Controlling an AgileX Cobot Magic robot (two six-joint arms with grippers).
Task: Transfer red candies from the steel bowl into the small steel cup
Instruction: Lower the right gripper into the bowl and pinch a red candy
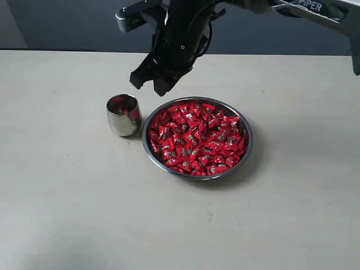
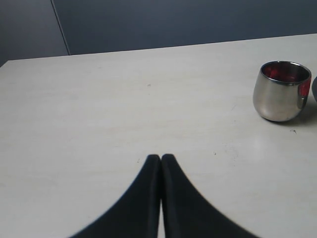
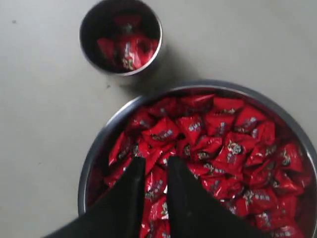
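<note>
The steel bowl (image 1: 147, 151) sits at mid-table, heaped with red candies (image 1: 197, 138). Just to its left stands the small steel cup (image 1: 124, 115), with a few red candies (image 3: 126, 49) inside. My right gripper (image 1: 149, 85) hangs above the bowl's back-left rim, close to the cup. In the right wrist view it (image 3: 155, 161) is over the candies (image 3: 223, 144) near the bowl's rim (image 3: 91, 163), its jaws a little apart and holding nothing. My left gripper (image 2: 161, 157) is shut and empty, high over bare table, well apart from the cup (image 2: 281, 91).
The pale table (image 1: 67, 214) stretches wide to the left and in front of the bowl. A dark wall (image 1: 67, 22) runs behind the table's far edge. The right arm (image 1: 315, 8) reaches in from the upper right.
</note>
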